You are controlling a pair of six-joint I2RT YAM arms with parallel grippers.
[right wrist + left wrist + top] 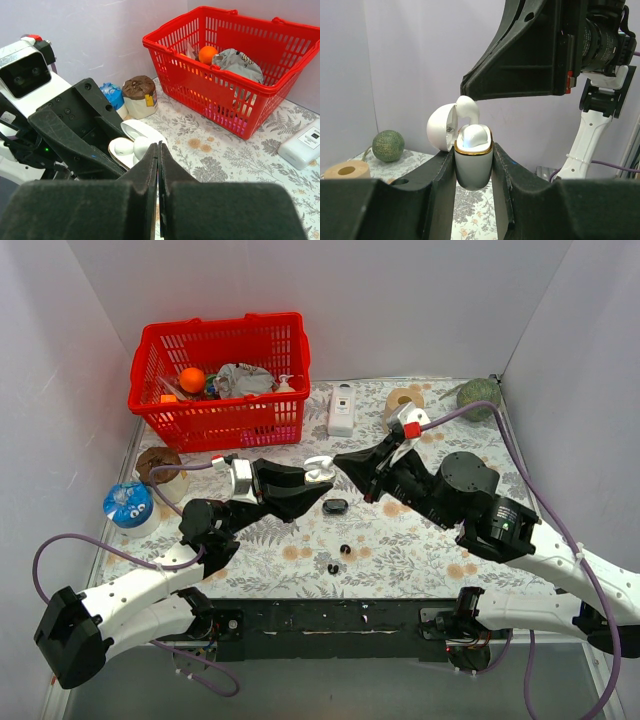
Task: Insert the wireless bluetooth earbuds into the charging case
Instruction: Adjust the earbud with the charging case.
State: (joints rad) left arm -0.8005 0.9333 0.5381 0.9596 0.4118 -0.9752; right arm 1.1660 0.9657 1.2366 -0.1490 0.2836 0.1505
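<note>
White walls box in a floral counter. The left claw pinches the open charging case upright, likely steadying it, while the right claw, pressed together, meets a white earbud leaning half-seated in it; black earbuds wait on the counter

Bright red basket with an orange ball inside, white charging case with a gold rim, table in grey fern print.

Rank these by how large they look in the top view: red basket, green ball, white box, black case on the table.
1. Red basket, by far the largest.
2. White box and green ball: they look about alike, so they are not ranked against each other.
3. Black case, the smallest.
</note>
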